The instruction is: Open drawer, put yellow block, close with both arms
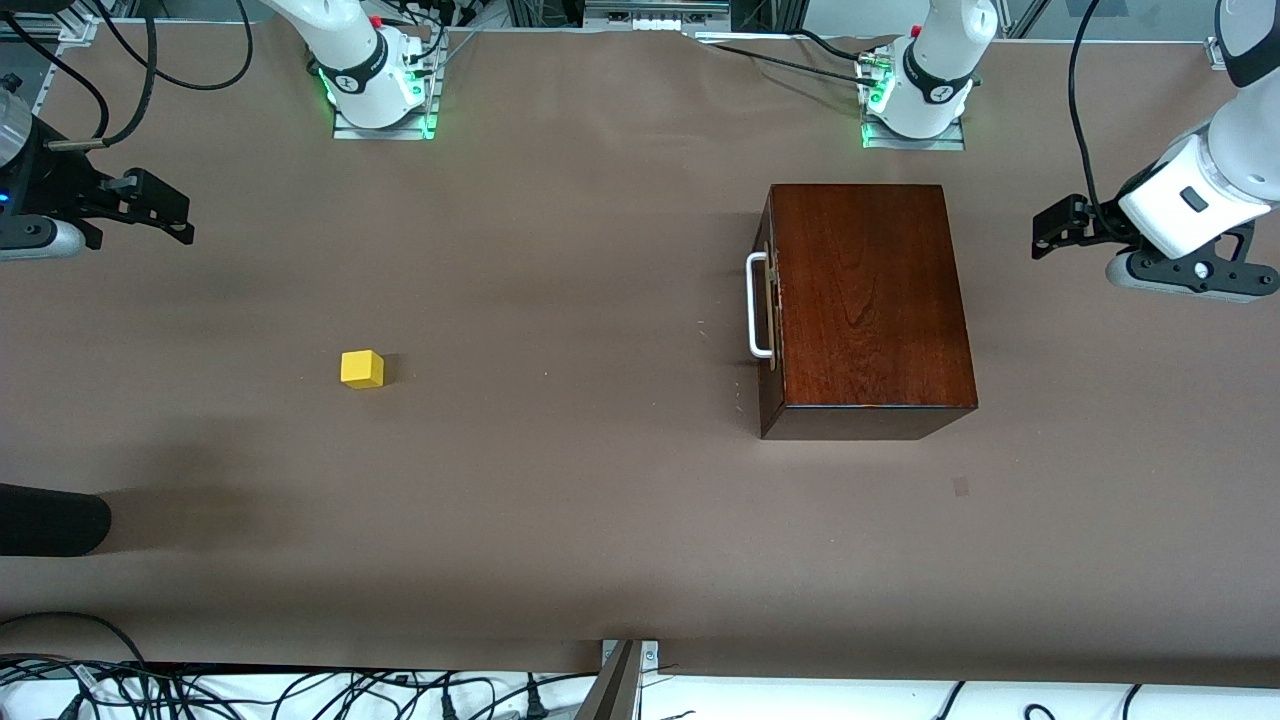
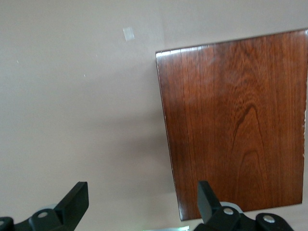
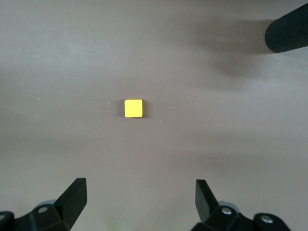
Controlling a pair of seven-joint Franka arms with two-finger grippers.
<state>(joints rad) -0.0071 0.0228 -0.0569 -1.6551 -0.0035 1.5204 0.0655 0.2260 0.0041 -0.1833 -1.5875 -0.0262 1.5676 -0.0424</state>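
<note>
Left gripper (image 1: 1046, 228) open beside closed drawer (image 1: 768, 305); yellow block (image 1: 362, 369) apart.

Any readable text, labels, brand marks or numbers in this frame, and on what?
None can be read.
Small round marks on the two white arm bases: too small to read.
Glossy mahogany wooden box, its white loop handle and the small yellow cube: no text.

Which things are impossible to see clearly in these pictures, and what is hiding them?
- Drawer interior: front view, drawer shut inside the wooden box.
- Handle: left wrist view, out of sight beyond the box top.
- Right gripper: front view, arm cut by the edge.
- Dark object: front view, cut off, unidentifiable.
</note>
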